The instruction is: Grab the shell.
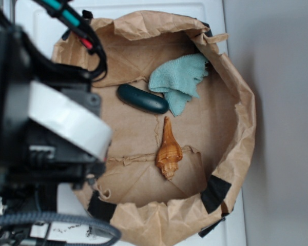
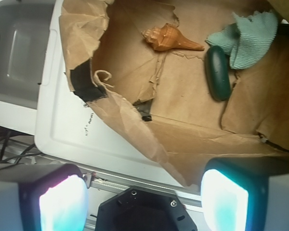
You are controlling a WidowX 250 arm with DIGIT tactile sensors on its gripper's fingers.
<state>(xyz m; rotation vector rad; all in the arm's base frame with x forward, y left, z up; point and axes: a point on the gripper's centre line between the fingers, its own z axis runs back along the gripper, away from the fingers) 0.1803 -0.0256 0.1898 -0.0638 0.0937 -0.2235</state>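
Looming blurred at the left of the exterior view, the black robot arm (image 1: 36, 128) with its white band and bundled cables fills the near foreground, well apart from everything in the bin. From the wrist view the gripper (image 2: 139, 199) shows as two glowing pale pads, one finger (image 2: 60, 204) at the lower left and the other at the lower right, spread wide with nothing between them, hanging over the near edge of the paper and the white rim rather than over any object.

Below it sits a white plastic bin (image 1: 215, 13) lined with crumpled brown paper (image 1: 138, 133), the paper's edges folded up into a ragged wall and fixed in places with black tape (image 1: 214, 193). The lining is creased and torn along a seam across the middle.

Three things lie on the paper. A teal cloth (image 1: 178, 79) is bunched at the far side, one corner drooping toward the centre. Just beside it, touching or nearly touching that corner, lies a dark green smooth oblong object (image 1: 142, 99), angled on the paper. The shell (image 1: 168, 148), orange-tan and ribbed, lies alone near the middle, its long thin point aimed toward the cloth and its bulbous end toward the near wall; nothing covers it or leans on it.

A grey tray (image 2: 14, 53) stands beside the bin in the wrist view.
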